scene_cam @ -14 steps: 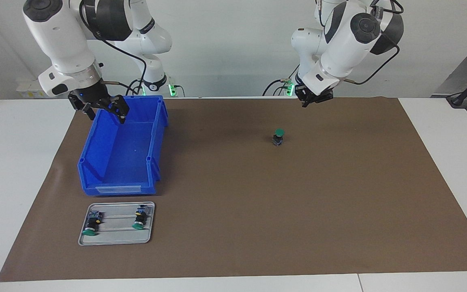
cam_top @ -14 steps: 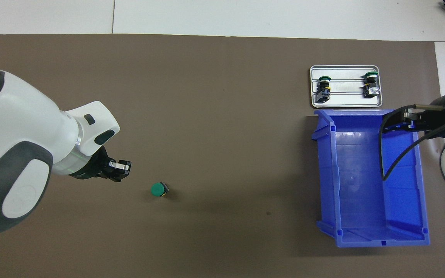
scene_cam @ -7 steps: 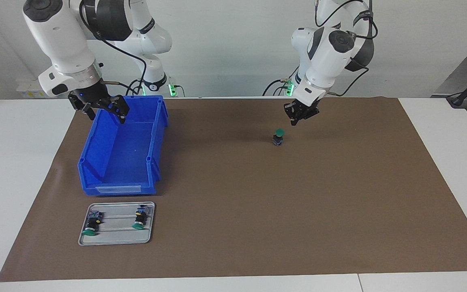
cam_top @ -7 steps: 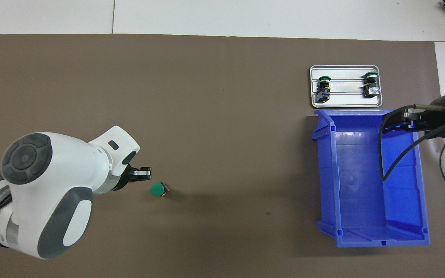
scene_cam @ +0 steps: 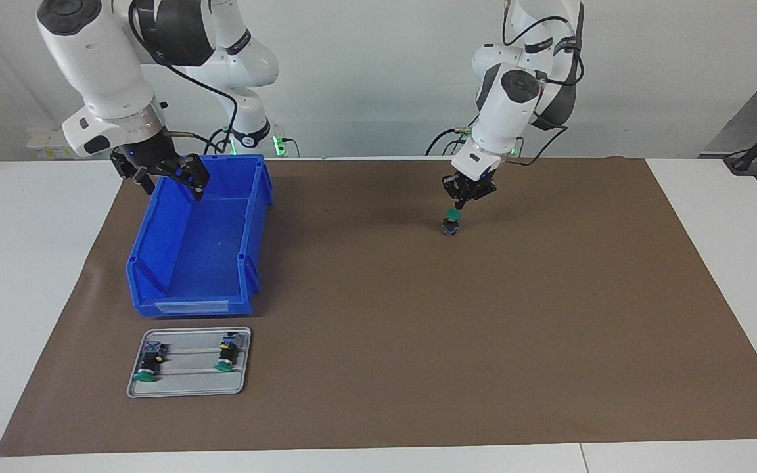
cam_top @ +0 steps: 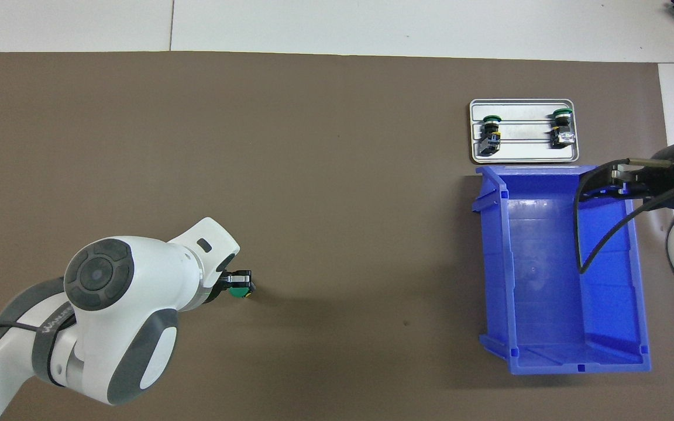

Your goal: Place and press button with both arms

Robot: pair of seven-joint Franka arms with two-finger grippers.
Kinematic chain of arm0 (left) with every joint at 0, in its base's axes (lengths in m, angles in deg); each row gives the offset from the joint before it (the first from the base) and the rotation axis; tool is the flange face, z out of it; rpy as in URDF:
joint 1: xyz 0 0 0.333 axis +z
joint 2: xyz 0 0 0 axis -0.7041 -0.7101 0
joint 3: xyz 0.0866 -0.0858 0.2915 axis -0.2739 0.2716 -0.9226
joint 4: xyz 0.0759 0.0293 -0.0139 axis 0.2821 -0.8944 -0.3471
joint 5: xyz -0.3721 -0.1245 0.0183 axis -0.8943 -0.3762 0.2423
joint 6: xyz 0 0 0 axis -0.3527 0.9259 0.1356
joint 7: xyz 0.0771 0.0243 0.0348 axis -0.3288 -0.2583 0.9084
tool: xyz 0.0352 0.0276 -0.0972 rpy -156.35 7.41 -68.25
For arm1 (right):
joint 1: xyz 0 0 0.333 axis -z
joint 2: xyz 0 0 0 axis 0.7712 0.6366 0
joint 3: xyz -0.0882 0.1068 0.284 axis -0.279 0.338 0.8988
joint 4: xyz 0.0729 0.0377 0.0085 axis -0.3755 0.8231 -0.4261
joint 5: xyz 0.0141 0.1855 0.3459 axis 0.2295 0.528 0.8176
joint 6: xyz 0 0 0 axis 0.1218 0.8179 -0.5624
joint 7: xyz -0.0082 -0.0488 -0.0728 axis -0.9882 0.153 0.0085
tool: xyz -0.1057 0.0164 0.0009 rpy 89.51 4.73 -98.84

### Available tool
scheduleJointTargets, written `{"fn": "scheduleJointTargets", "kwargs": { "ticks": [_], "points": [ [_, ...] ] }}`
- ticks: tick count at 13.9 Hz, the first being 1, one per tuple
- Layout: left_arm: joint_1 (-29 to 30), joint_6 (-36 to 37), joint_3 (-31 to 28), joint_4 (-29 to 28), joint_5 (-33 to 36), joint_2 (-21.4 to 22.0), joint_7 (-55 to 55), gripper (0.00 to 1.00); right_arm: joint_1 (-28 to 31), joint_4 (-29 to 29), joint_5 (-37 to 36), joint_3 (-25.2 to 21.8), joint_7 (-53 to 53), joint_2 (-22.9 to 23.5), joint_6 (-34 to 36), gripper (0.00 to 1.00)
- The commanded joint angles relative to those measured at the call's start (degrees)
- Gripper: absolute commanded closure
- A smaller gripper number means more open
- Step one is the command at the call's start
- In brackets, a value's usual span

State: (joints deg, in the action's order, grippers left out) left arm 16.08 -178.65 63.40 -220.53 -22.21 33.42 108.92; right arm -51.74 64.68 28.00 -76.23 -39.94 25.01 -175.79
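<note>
button placed, press about to land

one button (scene_cam: 451, 221) is stood upright on the brown mat (scene_cam: 418, 341), cap up, toward the left arm's end of the table & well apart from the blue bin (scene_cam: 198, 240). so the place step is judged done for this one.

the left gripper (scene_cam: 462, 202) is held right over the green cap, fingertips brought together w/ nothing between them; contact w/ the cap is either just made or about to be made, which cannot be told apart here. the press is judged as the step in hand, not yet confirmed as finished.

the right gripper (scene_cam: 163, 176) is parked over the bin's end nearer the tray, jaws spread wide, nothing held; this arm is kept waiting.

two more buttons (scene_cam: 148, 362) (scene_cam: 227, 353) are left lying on their sides on the grey tray (scene_cam: 188, 389), which is set just beside the bin, farther from the robots. neither has been picked yet, so if all are meant to be handled, approx. two thirds of the work is judged as left. nothing is seen inside the bin.
</note>
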Motion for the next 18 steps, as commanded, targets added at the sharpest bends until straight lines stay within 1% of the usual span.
{"fn": "scheduleJointTargets", "kwargs": {
  "ticks": [1,5,7,11,12,15,18],
  "points": [
    [-1.21,-3.48,-0.69,-2.83,1.19,0.96,1.29,1.0,0.14,1.28,0.39,0.22,0.76,-1.22,-0.61,0.0],
    [-1.47,-6.46,-0.69,-3.44,1.19,-1.15,1.29,1.0,0.14,1.28,0.39,0.22,0.76,-1.22,-0.61,0.0],
    [-1.47,-8.05,-0.69,-4.49,1.19,-1.24,1.21,1.0,0.14,1.28,0.39,0.22,0.76,-1.13,-0.61,0.0],
    [-1.47,-8.23,-0.69,-5.81,1.19,-1.15,0.77,1.0,0.14,1.28,0.39,0.22,0.76,-1.13,-0.61,0.0],
    [-1.47,-8.92,-0.69,-6.69,1.19,-1.07,0.68,1.0,0.14,1.28,0.39,0.22,0.76,-1.13,-0.61,0.0],
    [-2.35,-14.63,-0.69,-10.38,1.19,-1.07,0.59,1.0,0.14,1.28,0.39,0.22,0.76,-1.13,-0.61,0.0],
    [-2.35,-15.08,-0.77,-10.65,1.19,-1.24,0.5,1.0,0.14,1.28,0.39,0.22,0.76,-1.22,-0.61,0.0]
  ]
}}
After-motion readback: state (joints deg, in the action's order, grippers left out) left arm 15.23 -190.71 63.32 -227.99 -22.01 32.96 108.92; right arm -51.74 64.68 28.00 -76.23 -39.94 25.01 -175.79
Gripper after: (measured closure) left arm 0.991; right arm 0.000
